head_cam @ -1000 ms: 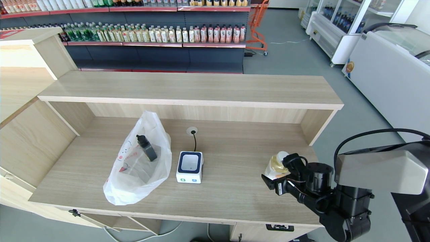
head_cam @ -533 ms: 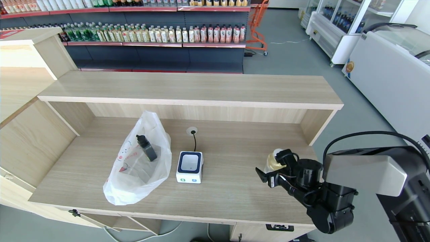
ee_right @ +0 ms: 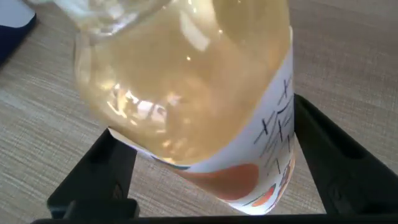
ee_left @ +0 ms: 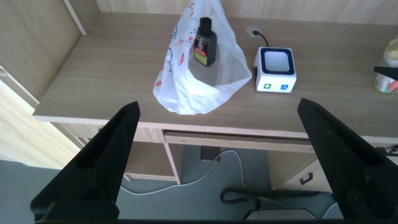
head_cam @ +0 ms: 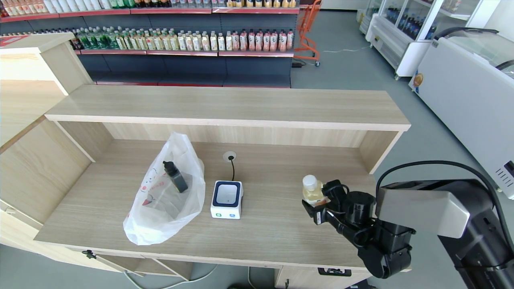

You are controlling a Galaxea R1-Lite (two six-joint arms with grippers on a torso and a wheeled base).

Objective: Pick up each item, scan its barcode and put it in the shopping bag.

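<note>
A: Why does the right pincer (head_cam: 317, 206) sit where it does?

B: It is closing on the pale drink bottle (head_cam: 312, 189), cap up, well to the right of the scanner (head_cam: 227, 199); gripping the body low leaves the label (ee_right: 273, 143) exposed, which probably suits showing the barcode to the scanner's window; whether the bottle's base touches the tabletop (head_cam: 273, 228) cannot be told.

A: And the containers?

B: The shopping bag (head_cam: 164, 196) lies just left of the scanner, mouth open, holding one dark bottle (head_cam: 175, 176); it likely has room for the drink.

A: The left pincer (ee_left: 219, 109)?

B: Its fingers are apart and hold nothing; it hangs well back from the scanner, off the tabletop's near edge.
</note>
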